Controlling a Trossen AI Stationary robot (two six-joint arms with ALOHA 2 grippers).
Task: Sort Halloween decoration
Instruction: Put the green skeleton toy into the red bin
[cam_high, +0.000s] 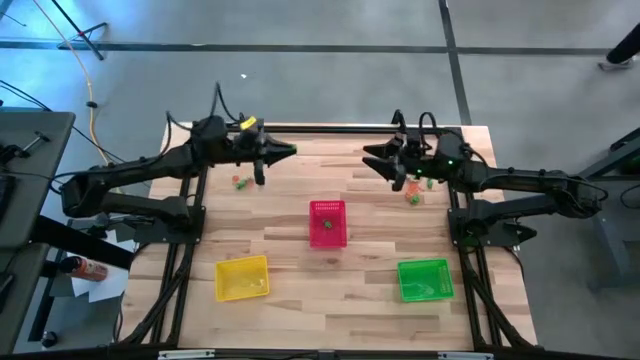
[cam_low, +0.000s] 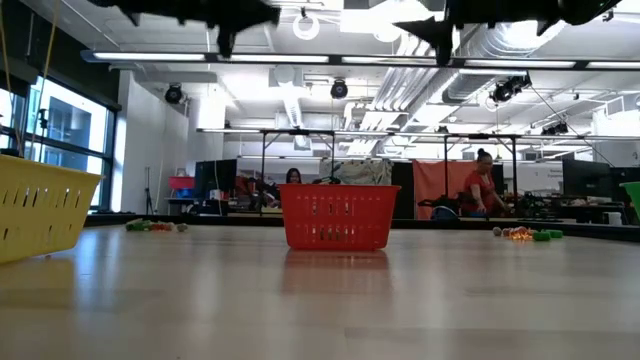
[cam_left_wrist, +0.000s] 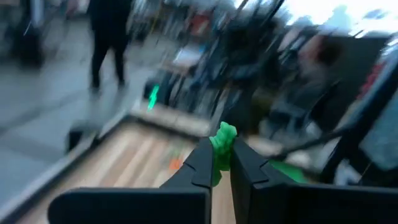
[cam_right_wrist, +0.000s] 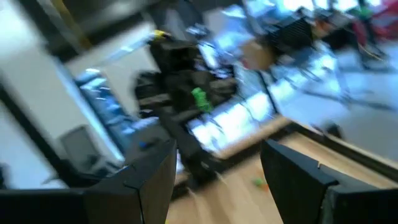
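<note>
High view: both arms were raised over the far half of the table (cam_high: 300, 300). Left gripper (cam_left_wrist: 219, 163) was clamped on a small green trinket (cam_left_wrist: 222, 142), held in the air above the far-left area. Remaining trinkets sat in two small clusters: one far left (cam_high: 241, 182), one far right (cam_high: 412, 197) just below the right gripper (cam_high: 380, 162). Right gripper's fingers (cam_right_wrist: 149, 168) stood wide apart, nothing between them. Red basket (cam_high: 328, 222) sat centre, yellow basket (cam_high: 242, 277) near left, green basket (cam_high: 425, 279) near right.
</note>
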